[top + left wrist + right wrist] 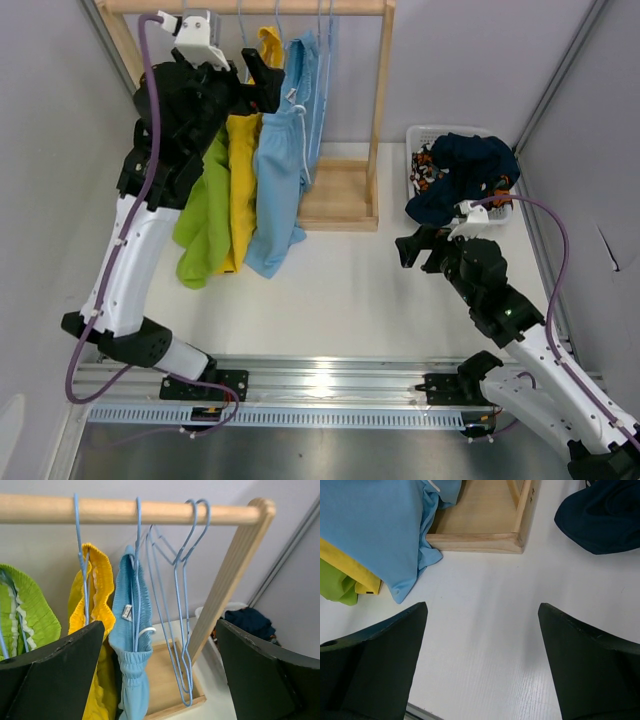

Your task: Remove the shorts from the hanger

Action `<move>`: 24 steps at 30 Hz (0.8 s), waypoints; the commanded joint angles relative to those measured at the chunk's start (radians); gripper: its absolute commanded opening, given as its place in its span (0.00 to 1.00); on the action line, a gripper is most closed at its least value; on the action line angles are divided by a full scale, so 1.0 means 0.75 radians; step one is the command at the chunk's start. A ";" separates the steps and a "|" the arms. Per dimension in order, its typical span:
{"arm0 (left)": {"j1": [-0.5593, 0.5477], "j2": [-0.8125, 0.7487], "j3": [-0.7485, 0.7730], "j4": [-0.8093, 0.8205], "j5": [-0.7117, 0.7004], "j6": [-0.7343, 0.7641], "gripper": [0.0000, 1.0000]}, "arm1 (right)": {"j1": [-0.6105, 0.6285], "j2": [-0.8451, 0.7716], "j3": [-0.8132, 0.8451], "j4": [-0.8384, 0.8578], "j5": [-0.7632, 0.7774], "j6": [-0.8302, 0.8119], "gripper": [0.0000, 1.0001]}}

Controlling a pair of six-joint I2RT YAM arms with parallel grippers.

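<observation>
I see the left gripper [258,85] high up, just in front of the rail of the wooden rack [378,110]. Its jaws are wide apart and hold nothing. On this rail hang the lime green shorts [205,215], the yellow shorts [240,170] and the light blue shorts [280,170], with two bare hangers [180,605] to their right. The right gripper [415,250], also fully open and empty, hovers low to the right of the rack. The navy shorts [465,170] and the patterned shorts [425,165] lie in a white basket [420,135] right of the rack.

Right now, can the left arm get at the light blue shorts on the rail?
Probably yes. The left pincer is open up by the wooden rail, facing the light blue shorts with nothing between; the yellow shorts hang close beside them.
</observation>
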 commanded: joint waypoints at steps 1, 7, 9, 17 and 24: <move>0.022 0.088 -0.028 -0.024 -0.026 0.056 0.99 | 0.008 -0.013 0.013 0.008 0.042 0.020 0.99; 0.030 0.227 0.037 -0.011 -0.055 0.068 0.99 | 0.010 -0.038 0.009 -0.024 0.069 0.002 0.99; 0.030 0.258 0.064 -0.003 -0.069 0.078 0.99 | 0.010 -0.042 0.007 -0.033 0.073 -0.005 0.99; 0.036 0.399 0.160 0.003 -0.141 0.097 0.93 | 0.008 -0.066 0.001 -0.047 0.083 -0.029 0.99; 0.040 0.497 0.260 -0.021 -0.131 0.082 0.00 | 0.010 -0.062 -0.026 -0.035 0.085 -0.033 1.00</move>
